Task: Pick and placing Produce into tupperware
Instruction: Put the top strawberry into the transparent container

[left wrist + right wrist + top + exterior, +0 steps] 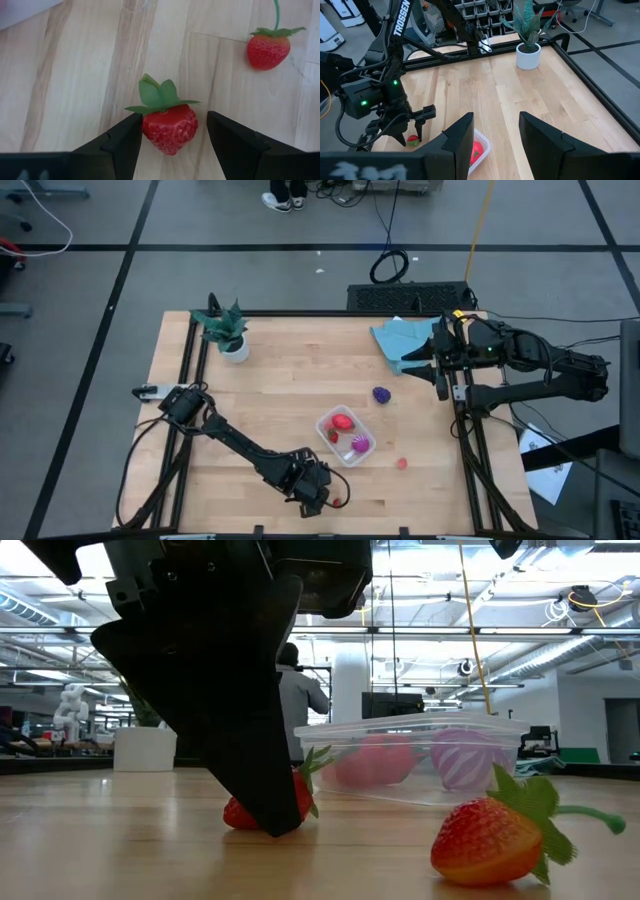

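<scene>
One strawberry (169,127) between spread left end effector (172,137) fingers, half-hidden low, right end effector (495,132) spread.

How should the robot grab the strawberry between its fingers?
Grip the strawberry across its red body, below the leaves, coming straight down from above. It lies on the table with both sides bare, and the left gripper already stands open around it; one finger touches it.

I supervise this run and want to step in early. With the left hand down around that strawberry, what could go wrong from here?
The left hand is open around the strawberry, which touches one finger only, so closing may push it sideways or tip it. A second strawberry lies close by and could be knocked. The tub already holds fruit, so a dropped berry may bounce out.
</scene>
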